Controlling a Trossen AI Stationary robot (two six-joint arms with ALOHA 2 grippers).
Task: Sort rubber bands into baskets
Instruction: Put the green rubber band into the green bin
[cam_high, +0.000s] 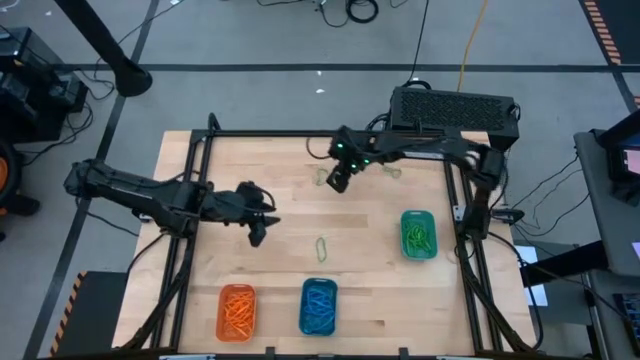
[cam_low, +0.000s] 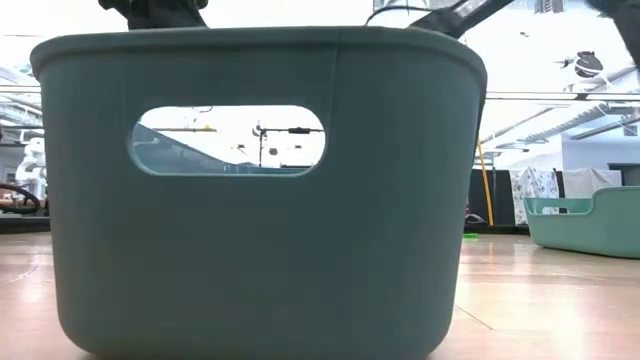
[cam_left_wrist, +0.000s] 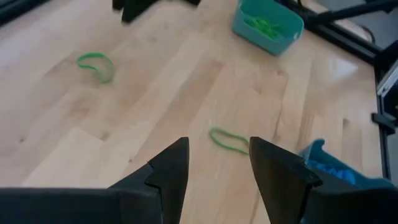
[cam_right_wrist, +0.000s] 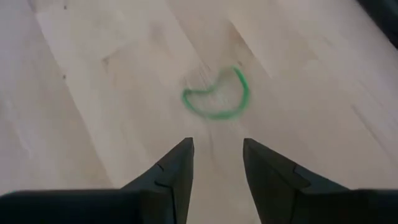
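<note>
Along the worktop's (cam_high: 280, 300) near edge sit an orange basket (cam_high: 237, 311) filled with orange bands and a blue basket (cam_high: 318, 306) filled with blue ones. A teal-green basket (cam_high: 417, 234) by the right edge holds green bands. Sorting looks nearly done: three green rubber bands remain loose. One (cam_high: 321, 248) lies mid-worktop, just ahead of the left claw (cam_high: 256, 229), whose fingers are spread and empty. Near the far edge, the right claw (cam_high: 338, 181), also spread and empty, hovers over another (cam_right_wrist: 216, 95); a third (cam_high: 394, 171) lies just beside it.

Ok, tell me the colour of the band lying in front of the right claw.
Green; the band shows best in the right wrist view.
</note>
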